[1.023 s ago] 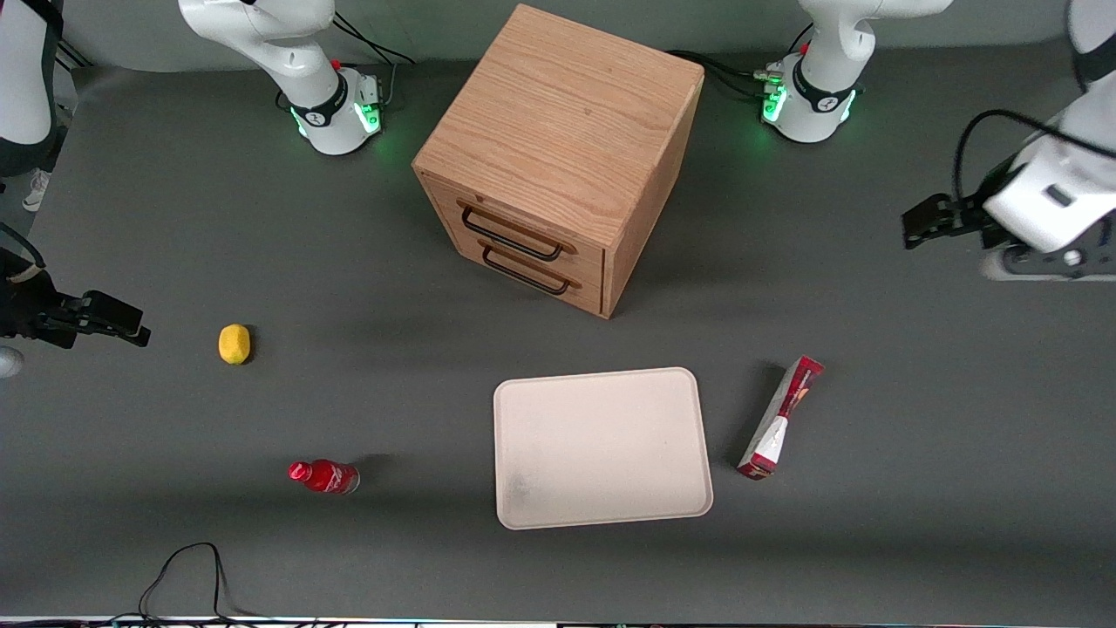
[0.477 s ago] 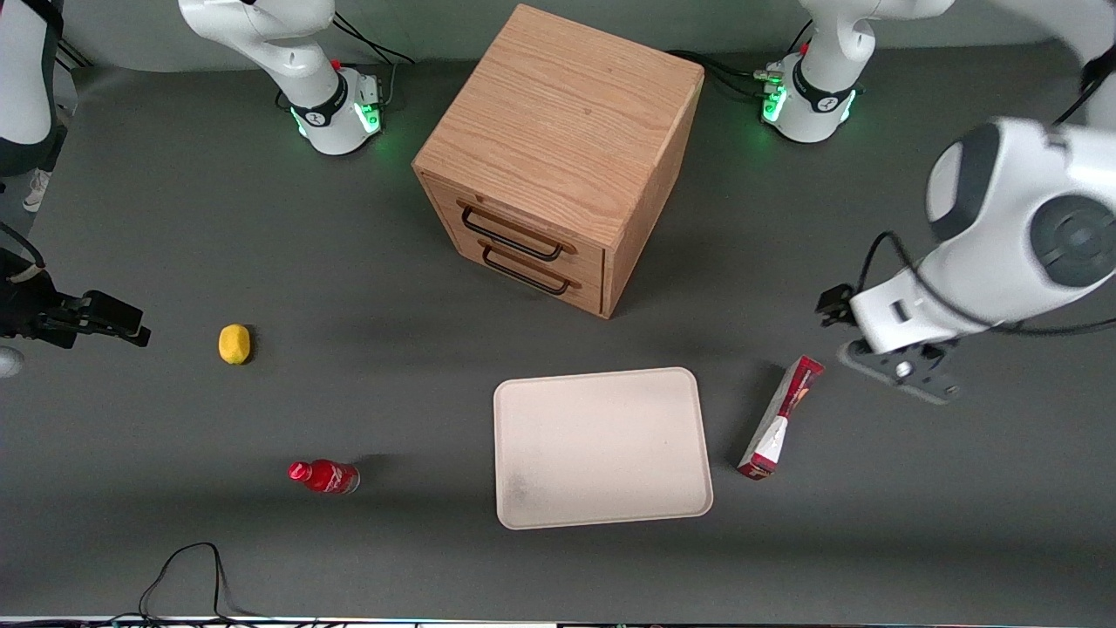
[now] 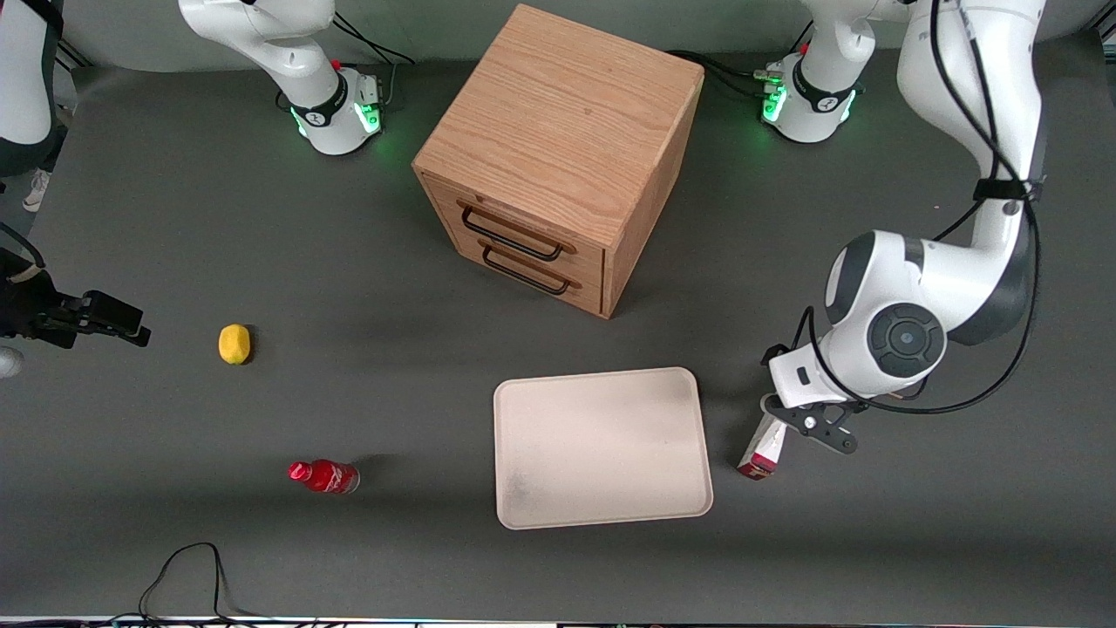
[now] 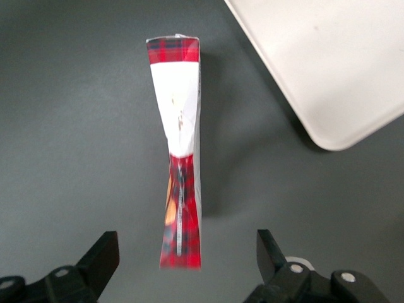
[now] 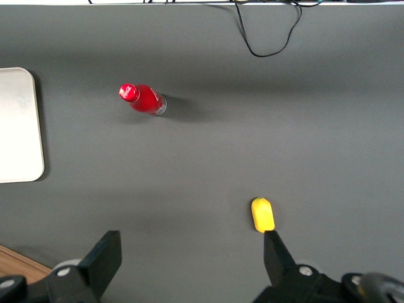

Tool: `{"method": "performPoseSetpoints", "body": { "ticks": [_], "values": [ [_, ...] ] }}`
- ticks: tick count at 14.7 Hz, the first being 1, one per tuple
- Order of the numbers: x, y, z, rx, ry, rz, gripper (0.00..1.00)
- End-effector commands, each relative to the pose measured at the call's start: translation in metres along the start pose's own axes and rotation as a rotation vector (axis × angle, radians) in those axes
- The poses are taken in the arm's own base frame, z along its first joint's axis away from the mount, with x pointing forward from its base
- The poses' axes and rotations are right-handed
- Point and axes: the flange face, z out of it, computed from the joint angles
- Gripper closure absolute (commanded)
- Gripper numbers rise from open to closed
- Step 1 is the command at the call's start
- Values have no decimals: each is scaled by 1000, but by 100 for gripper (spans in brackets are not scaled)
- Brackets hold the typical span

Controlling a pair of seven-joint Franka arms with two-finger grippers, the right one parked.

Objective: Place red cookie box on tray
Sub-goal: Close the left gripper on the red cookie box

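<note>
The dark grey counter (image 3: 261, 218) carries a wooden two-drawer cabinet (image 3: 558, 148), and nearer the front camera a cream tray (image 3: 602, 447) that lies flat and bare. Just beside the tray, toward the working arm's end, the red cookie box (image 4: 180, 158) rests on the counter, apart from the rim. The end effector (image 4: 186, 259) hovers over the box's end farther from the front camera, fingers (image 4: 101, 259) spread wide on either side, seemingly not touching it, holding nothing.
</note>
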Motion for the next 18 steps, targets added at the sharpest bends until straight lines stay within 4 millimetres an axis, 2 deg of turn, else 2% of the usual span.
{"method": "performPoseSetpoints", "body": {
  "ticks": [1, 4, 5, 7, 8, 9, 13, 15, 17, 18],
  "values": [
    [1, 0, 32, 13, 37, -11, 3],
    [1, -2, 68, 23, 88, -64, 8],
    [3, -3, 77, 25, 92, -64, 20],
    [5, -10, 88, 33, 107, -73, 65],
    [5, -14, 92, 38, 102, -74, 85],
    [5, -17, 92, 42, 102, -72, 100],
    [5, -20, 89, 41, 94, -83, 100],
    [7, -22, 74, 10, 90, -109, 100],
    [9, -38, 26, 9, 57, -111, 100],
    [9, -41, -8, 3, 44, -80, 100]
  ]
}}
